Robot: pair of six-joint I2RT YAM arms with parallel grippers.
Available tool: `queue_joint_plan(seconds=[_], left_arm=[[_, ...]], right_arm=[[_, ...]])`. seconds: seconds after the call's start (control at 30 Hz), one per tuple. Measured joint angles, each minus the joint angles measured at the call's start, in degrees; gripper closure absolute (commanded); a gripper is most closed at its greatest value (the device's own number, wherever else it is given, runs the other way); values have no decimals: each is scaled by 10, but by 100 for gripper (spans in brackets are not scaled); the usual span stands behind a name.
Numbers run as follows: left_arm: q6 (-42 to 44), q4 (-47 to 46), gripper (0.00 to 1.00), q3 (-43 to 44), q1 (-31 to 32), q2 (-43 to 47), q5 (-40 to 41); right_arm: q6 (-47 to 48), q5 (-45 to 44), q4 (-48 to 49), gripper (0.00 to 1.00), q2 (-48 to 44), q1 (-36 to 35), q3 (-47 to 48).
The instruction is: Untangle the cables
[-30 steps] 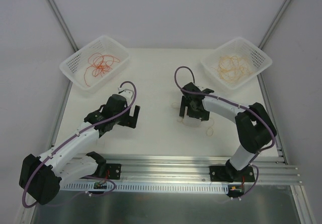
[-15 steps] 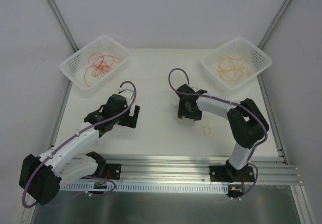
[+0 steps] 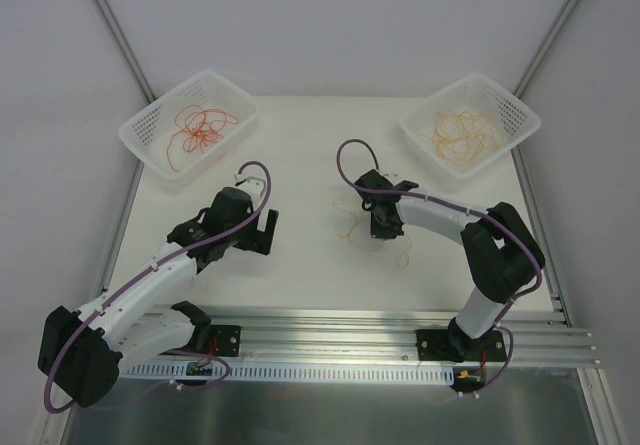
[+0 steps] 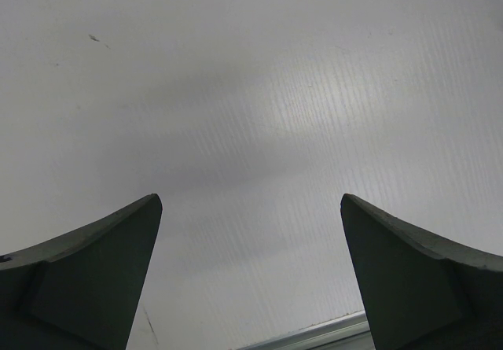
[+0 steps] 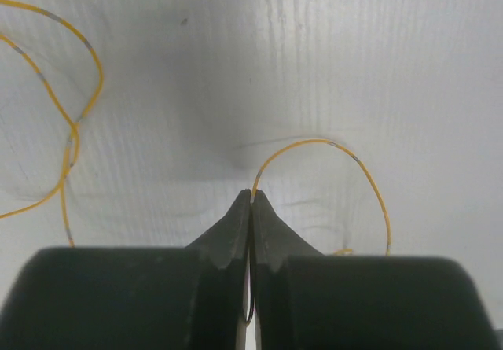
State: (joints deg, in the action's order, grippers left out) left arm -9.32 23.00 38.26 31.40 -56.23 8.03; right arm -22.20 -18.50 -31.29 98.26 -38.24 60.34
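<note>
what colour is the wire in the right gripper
Yellow wire with small grey bands; the right wrist view shows it best.

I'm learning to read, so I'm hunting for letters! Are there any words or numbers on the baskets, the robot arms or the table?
None: no word, number, label or sign can be read in any view, not on the left basket, the right basket, the left arm, the right arm or the table.
</note>
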Motion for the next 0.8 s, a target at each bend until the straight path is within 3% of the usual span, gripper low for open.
queue_joint_plan(seconds=[0.13,0.37,0.8], left_arm=[[0,0,1,0,0,0,0],[0,0,1,0,0,-5,0],[1,0,1,0,0,-5,1]], right_arm=[[37,-19,-59,99,-44,0,32],[122,-42,-111,99,-133,31,197],[279,-15,-127,99,-163,228,477]])
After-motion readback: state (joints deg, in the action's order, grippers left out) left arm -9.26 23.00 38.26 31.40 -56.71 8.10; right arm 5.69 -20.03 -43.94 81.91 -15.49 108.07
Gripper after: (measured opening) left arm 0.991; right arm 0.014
